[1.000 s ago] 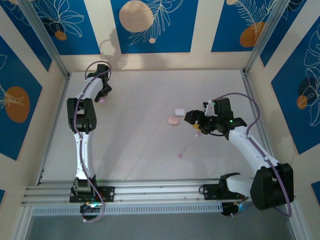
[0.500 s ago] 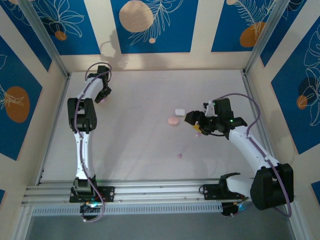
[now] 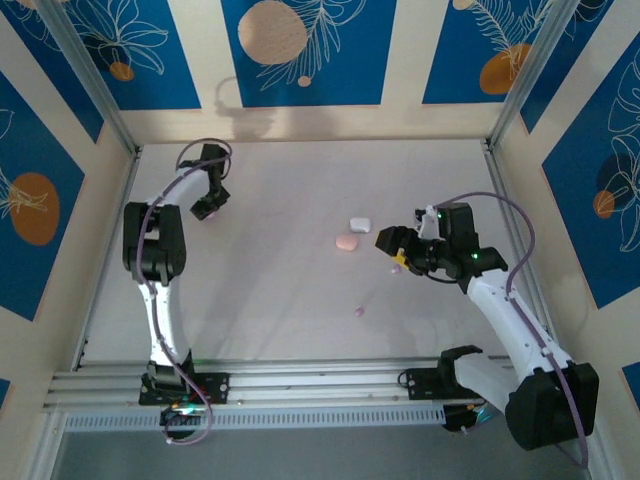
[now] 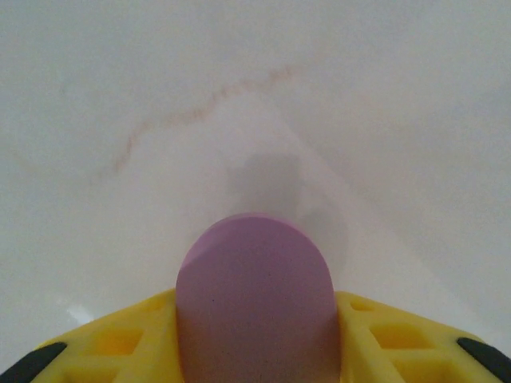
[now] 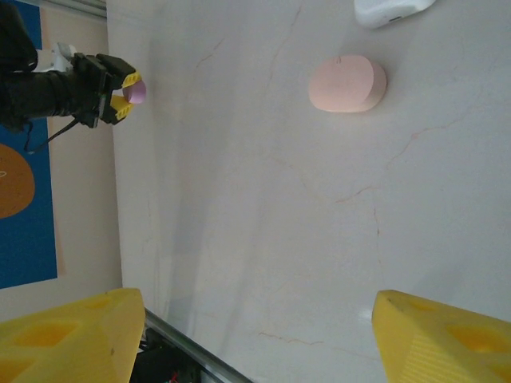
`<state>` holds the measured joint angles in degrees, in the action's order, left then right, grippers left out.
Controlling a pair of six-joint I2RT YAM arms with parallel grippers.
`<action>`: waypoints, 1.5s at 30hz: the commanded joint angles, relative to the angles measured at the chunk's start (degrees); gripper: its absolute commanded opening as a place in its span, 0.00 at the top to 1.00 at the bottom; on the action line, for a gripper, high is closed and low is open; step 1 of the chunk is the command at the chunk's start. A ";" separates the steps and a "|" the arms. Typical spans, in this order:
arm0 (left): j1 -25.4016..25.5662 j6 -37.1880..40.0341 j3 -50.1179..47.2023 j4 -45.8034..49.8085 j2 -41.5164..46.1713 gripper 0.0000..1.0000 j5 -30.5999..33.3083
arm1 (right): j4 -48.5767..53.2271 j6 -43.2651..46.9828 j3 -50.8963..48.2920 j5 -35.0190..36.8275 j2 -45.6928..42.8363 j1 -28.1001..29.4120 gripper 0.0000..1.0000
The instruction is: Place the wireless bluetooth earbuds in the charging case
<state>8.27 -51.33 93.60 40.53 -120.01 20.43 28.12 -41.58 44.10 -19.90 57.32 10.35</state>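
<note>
- left gripper (image 3: 206, 209), far left of pink case (image 3: 346, 242), clamps purple case (image 4: 254, 303)
- right gripper (image 3: 393, 247), right of pink case, jaws wide, empty
- purple earbud (image 3: 359, 311) loose on table (image 3: 270, 280), nearer the arm bases than pink case

White case (image 5: 391, 9) cut by top edge – purple item (image 4: 255, 307) base hidden (between left fingers (image 4: 120, 343)); purple speck (image 3: 359, 311) too small.

The top camera is overlooking the whole table (image 3: 270, 280). The left wrist camera is peering close; the right is sharing the pink case (image 5: 347, 83).
</note>
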 commanded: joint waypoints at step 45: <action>48.24 -47.23 -39.13 -9.35 26.85 0.33 -2.30 | -0.36 0.65 -7.89 4.34 -0.36 4.39 0.35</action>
<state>56.07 -97.97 54.78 29.39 -95.81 16.12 29.71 -42.22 36.18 -16.88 56.75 12.80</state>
